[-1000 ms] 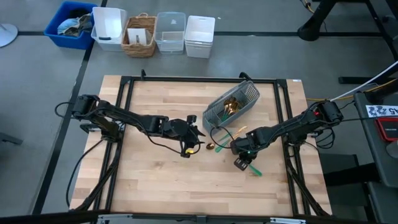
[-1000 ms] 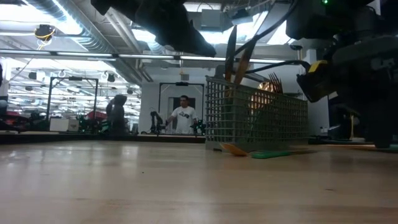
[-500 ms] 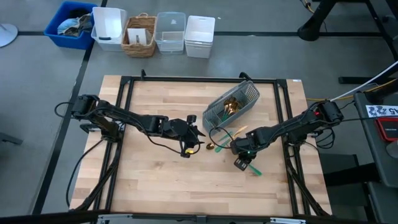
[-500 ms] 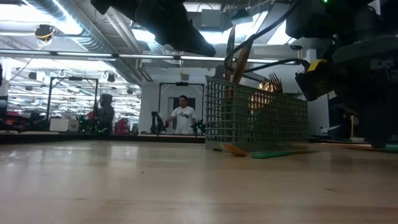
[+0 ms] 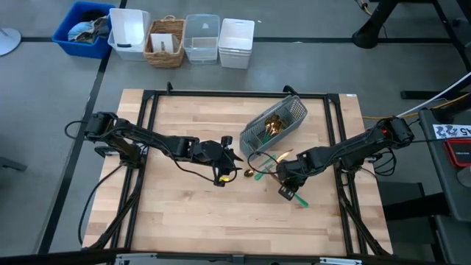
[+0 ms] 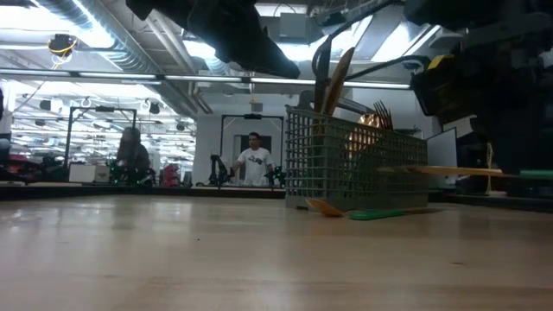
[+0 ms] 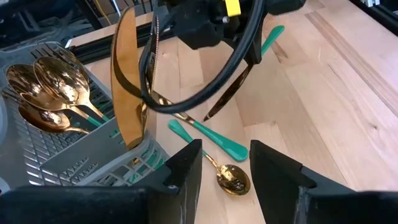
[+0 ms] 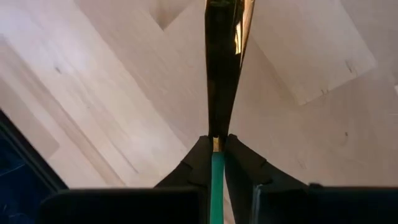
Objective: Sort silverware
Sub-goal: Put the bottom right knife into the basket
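Observation:
The grey mesh caddy [image 5: 274, 125] stands on the table right of centre. It holds gold spoons [image 7: 46, 81], forks [image 6: 380, 114] and a knife blade [image 7: 127, 81]. One teal-handled spoon [image 7: 211, 142] lies flat on the wood beside the caddy. My left gripper [image 7: 227, 165] hovers open above it, touching nothing. My right gripper [image 5: 282, 175], near the caddy, is shut on a teal-handled gold knife [image 6: 458, 170]. My right gripper pinches the knife between its two fingers where the teal handle meets the gold blade [image 8: 216, 142]. The fingers come steeply from above and lie across the knife. The knife hangs roughly level, clear of the table, with the handle end [image 6: 536, 174] behind the fingers.
Black frame rails [image 5: 151, 110] run round the table top. Beyond the far edge stand a blue bin [image 5: 85, 29], a wicker basket [image 5: 165, 43] and white and clear tubs [image 5: 235, 43]. Open wood lies toward the near edge [image 5: 221, 213]. People stand in the room behind [image 6: 253, 160].
My right gripper has risen, still shut on the knife. The knife's teal handle lay low by the table before. Now the whole knife hangs level and clear of the wood. The left gripper has kept still.

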`<state>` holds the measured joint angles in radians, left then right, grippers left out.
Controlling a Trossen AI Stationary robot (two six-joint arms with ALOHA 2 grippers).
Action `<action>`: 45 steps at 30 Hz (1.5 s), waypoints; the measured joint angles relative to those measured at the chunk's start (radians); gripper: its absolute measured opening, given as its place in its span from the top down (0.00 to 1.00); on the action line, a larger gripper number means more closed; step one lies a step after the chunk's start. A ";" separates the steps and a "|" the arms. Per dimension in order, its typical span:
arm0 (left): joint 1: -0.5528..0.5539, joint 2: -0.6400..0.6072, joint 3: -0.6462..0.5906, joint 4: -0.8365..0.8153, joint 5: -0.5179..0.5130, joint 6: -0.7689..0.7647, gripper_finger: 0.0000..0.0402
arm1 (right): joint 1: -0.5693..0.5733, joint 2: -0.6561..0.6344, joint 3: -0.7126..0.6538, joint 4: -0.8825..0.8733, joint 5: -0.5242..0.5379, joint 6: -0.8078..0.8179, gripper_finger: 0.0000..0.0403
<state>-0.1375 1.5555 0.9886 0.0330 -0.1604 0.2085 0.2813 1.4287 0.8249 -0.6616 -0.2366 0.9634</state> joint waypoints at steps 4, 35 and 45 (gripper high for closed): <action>0.000 0.000 0.000 0.000 0.000 0.000 0.69 | 0.000 -0.019 0.000 0.000 -0.007 0.000 0.92; 0.001 0.000 0.000 0.001 0.000 0.031 0.69 | 0.000 -0.299 0.000 0.010 0.019 0.000 0.92; 0.001 0.001 0.000 0.004 0.000 0.031 0.69 | 0.000 -0.384 0.000 0.063 0.135 -0.035 0.92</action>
<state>-0.1368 1.5562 0.9886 0.0368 -0.1608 0.2390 0.2813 1.0449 0.8249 -0.5989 -0.1019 0.9287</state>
